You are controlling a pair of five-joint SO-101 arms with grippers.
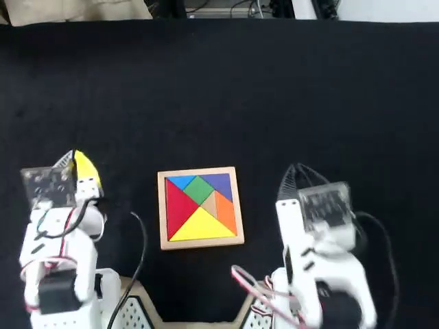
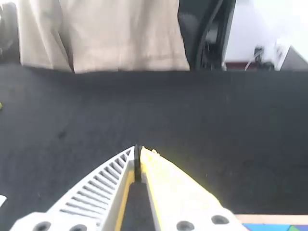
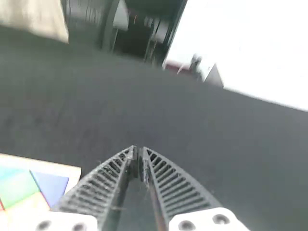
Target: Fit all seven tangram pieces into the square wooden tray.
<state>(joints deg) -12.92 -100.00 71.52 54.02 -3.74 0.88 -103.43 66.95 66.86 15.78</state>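
The square wooden tray [image 1: 163,209] lies on the black table between the two arms. Inside it sit coloured tangram pieces: a red triangle [image 1: 177,209], a yellow triangle [image 1: 203,225], a green piece [image 1: 199,188], a blue one [image 1: 180,181], a purple one [image 1: 223,184], an orange one [image 1: 226,211] and a tan one [image 1: 210,201]. My left gripper [image 1: 74,155], with one yellow finger, is shut with nothing in it, to the left of the tray. My right gripper [image 1: 295,168], black-fingered, is shut and empty, to the right of the tray. A tray corner [image 3: 36,168] appears beside the right gripper [image 3: 138,150].
The black cloth [image 1: 219,89] covers the table out to its far edge. Cables [image 1: 140,240] trail near the arm bases at the front. Beyond the table hang beige fabric [image 2: 103,33] and dark furniture [image 2: 204,31].
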